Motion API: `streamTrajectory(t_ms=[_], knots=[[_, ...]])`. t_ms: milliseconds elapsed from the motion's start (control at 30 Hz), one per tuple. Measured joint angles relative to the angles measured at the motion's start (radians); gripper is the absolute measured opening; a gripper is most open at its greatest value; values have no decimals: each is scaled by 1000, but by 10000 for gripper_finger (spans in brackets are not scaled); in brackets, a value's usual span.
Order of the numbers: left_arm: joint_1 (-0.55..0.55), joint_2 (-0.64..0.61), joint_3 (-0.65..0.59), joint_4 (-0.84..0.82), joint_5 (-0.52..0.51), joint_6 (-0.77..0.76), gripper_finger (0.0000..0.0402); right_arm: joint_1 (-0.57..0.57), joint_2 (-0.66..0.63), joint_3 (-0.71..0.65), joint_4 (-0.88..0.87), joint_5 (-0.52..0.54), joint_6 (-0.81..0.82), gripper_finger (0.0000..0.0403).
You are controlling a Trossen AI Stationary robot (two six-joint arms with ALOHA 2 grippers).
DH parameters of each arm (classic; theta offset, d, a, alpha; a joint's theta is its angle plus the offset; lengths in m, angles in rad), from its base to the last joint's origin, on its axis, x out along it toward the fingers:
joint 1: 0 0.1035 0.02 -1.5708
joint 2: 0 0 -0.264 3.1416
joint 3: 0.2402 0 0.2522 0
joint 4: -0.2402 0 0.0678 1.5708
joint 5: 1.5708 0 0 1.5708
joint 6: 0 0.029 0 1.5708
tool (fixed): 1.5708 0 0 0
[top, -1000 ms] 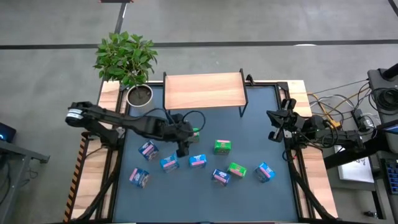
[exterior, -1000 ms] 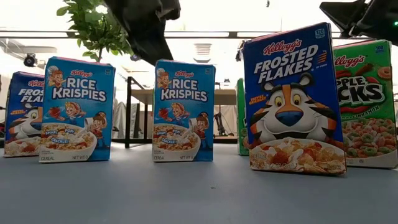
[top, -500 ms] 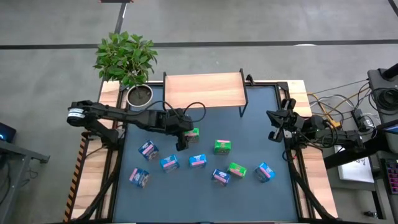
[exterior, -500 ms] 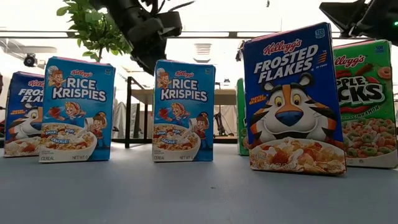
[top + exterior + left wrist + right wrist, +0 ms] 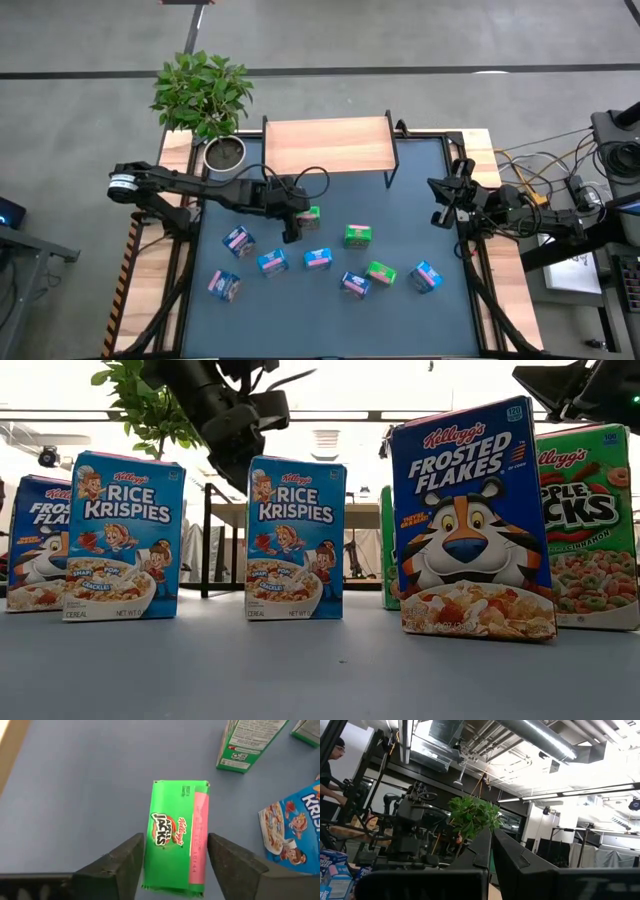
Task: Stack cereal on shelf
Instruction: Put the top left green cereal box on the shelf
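A green Apple Jacks cereal box (image 5: 177,837) stands on the blue tabletop, a narrow green face toward the wrist camera; it also shows in the high view (image 5: 312,213). My left gripper (image 5: 175,865) is open just above it, one finger on either side of its near end, with small gaps showing. The other cereal boxes stand on their bottom ends, green (image 5: 357,235) and blue (image 5: 317,258) among them. The light-wood shelf (image 5: 327,145) stands on black legs at the far edge, bare. My right gripper (image 5: 440,208) is shut at the table's right edge, holding nothing.
A potted plant (image 5: 205,95) stands at the far left corner. In the low view, Rice Krispies boxes (image 5: 295,538), a Frosted Flakes box (image 5: 470,520) and an Apple Jacks box (image 5: 590,525) stand in a row. Bare tabletop lies between the boxes and the shelf.
My left gripper has gone a little toward the table's far edge and come down over the standing green box, staying open. The boxes have not moved.
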Motion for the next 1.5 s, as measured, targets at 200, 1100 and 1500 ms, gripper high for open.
streamTrajectory(t_ms=[200, 1100, 1500], knots=[[0, 0, 0, 0, 0, 0, 134, 0, 0, 0, 0, 0, -1, 9], [343, -27, 495, -262, 41, 212, 105, 0, 0, 0, 0, 0, 0, 9], [456, 21, 483, -254, 46, 151, 105, 0, 0, 0, 0, 0, 0, 9]])
